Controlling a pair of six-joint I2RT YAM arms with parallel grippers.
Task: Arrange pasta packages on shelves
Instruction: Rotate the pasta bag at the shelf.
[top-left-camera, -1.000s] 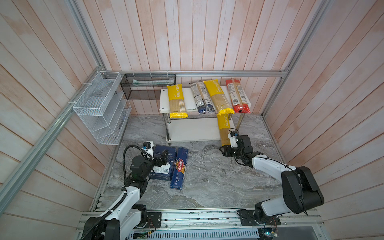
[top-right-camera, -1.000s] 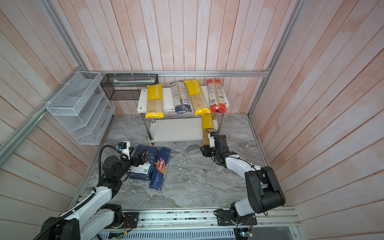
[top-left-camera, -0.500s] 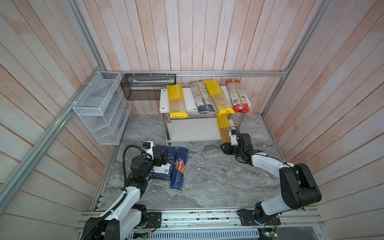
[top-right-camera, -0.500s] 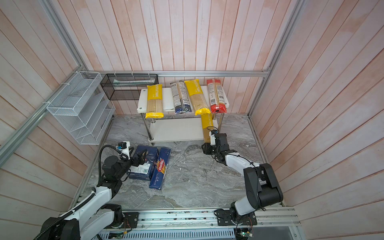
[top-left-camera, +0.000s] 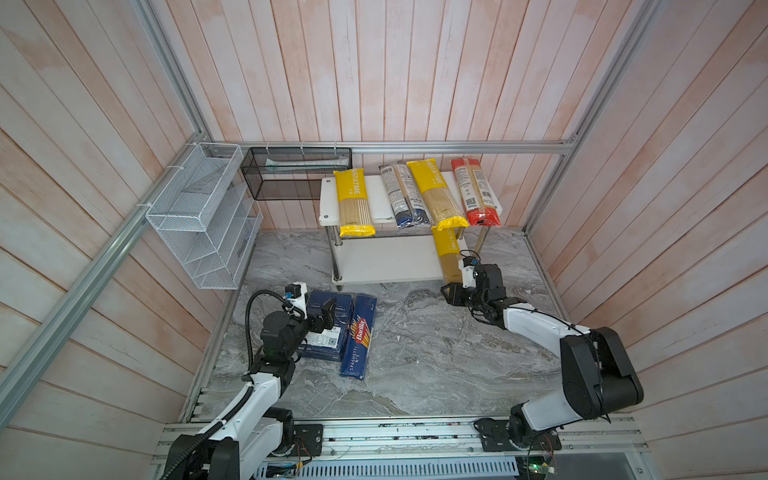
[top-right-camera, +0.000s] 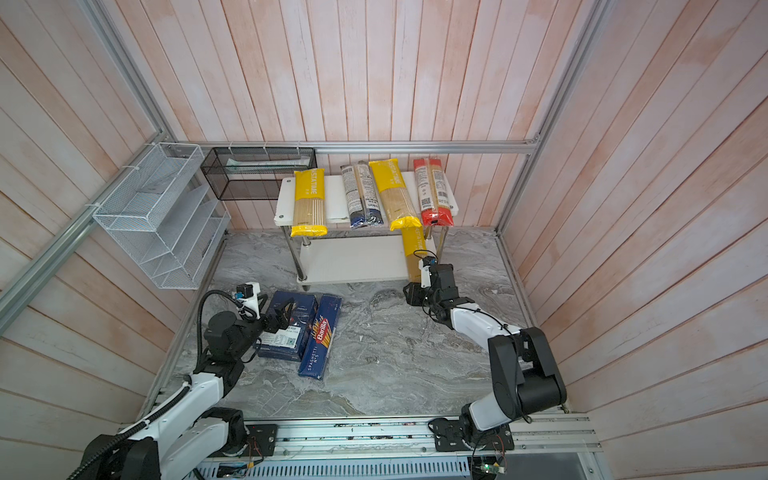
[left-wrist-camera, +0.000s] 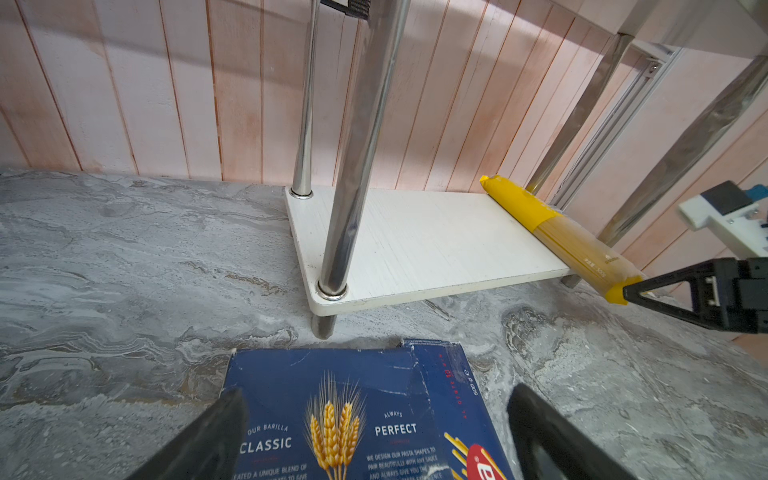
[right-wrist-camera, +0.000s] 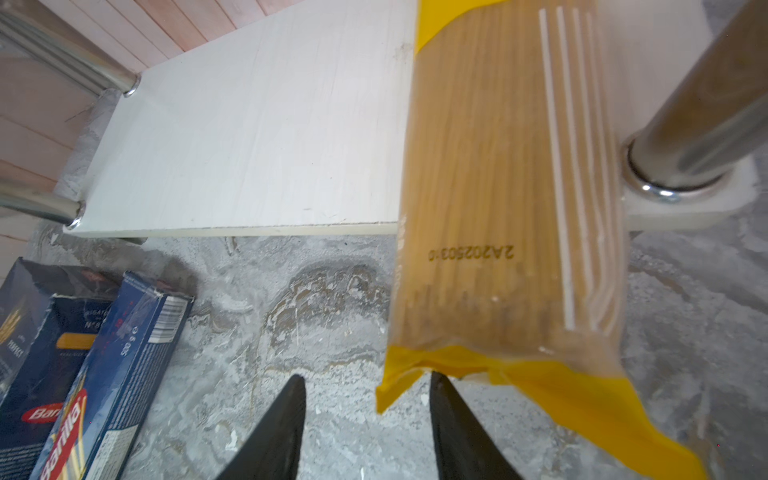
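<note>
The shelves (top-left-camera: 376, 199) (top-right-camera: 336, 199) are a white two-tier rack. Its top board carries a yellow bag (top-left-camera: 352, 203), a dark-ended clear bag (top-left-camera: 402, 195), a second yellow bag (top-left-camera: 436, 195) and a red-ended bag (top-left-camera: 473, 191). A third yellow bag (top-left-camera: 446, 253) (right-wrist-camera: 498, 187) lies on the lower board's right end and overhangs its front edge. My right gripper (top-left-camera: 451, 293) (right-wrist-camera: 368, 395) is open, one fingertip at that bag's yellow end seal. My left gripper (top-left-camera: 326, 313) (left-wrist-camera: 378, 419) hangs open over the wide blue Barilla box (top-left-camera: 332, 349) (left-wrist-camera: 332, 395). The blue Barilla pack (top-left-camera: 359, 336) lies beside it.
A white wire-mesh organizer (top-left-camera: 199, 216) hangs on the left wall, and a black mesh basket (top-left-camera: 295, 172) hangs at the back. Chrome posts (left-wrist-camera: 353, 166) (right-wrist-camera: 698, 116) stand at the rack's corners. The grey marble floor (top-left-camera: 415, 353) lies between the arms.
My right gripper has edged slightly toward the rack, staying at the overhanging end of the lower yellow bag. The left arm and both blue packs have not moved.
</note>
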